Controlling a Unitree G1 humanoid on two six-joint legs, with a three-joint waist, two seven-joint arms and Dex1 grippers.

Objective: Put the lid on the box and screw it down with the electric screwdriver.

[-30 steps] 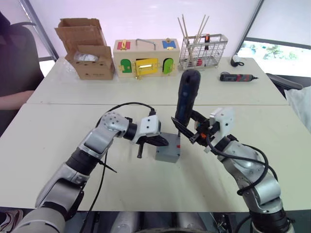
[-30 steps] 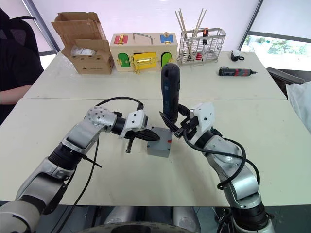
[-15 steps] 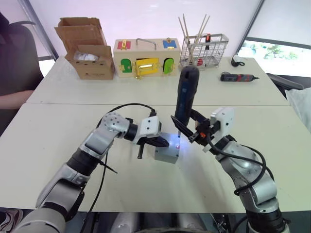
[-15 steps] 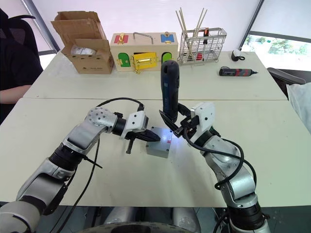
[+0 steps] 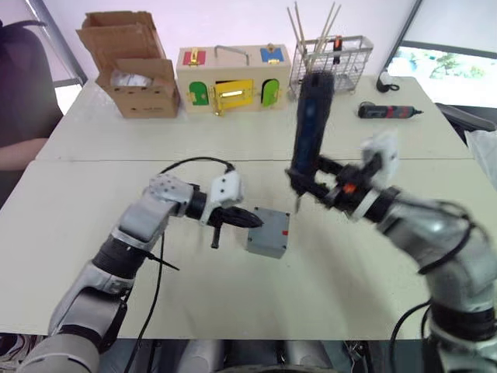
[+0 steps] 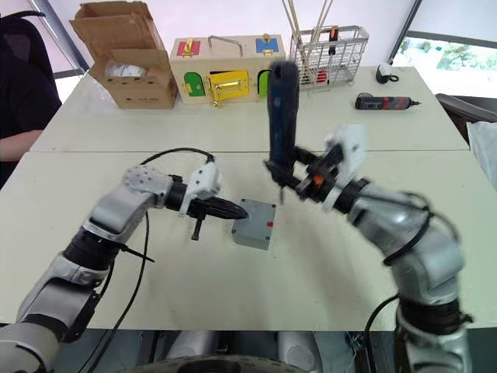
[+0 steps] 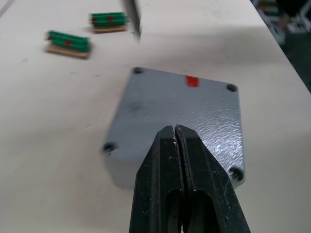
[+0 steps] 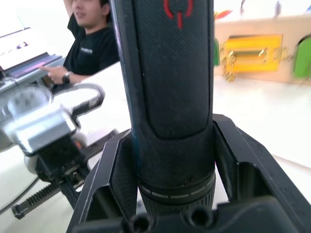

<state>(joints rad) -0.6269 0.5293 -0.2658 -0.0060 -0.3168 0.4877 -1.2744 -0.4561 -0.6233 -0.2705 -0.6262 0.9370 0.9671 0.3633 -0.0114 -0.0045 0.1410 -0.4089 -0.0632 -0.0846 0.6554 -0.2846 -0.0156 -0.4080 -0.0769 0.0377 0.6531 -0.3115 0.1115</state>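
Grey lid (image 7: 177, 114) with small red mark; blue-black electric screwdriver (image 5: 308, 124), red symbol; black gripper fingers (image 7: 167, 170).

Two screwdrivers (image 5: 311, 116) (image 5: 388, 112), three boxes (image 5: 268, 233) (image 5: 231, 78) (image 5: 133, 74).

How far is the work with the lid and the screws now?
The lid already sits on the grey box, and the left end effector, fingers shut, moves just above its edge. In hand: the right end effector grips the electric screwdriver, its bit raised off the lid, beside the box. Left to do: the corner holes look dark, so whether any screw is in cannot be told.
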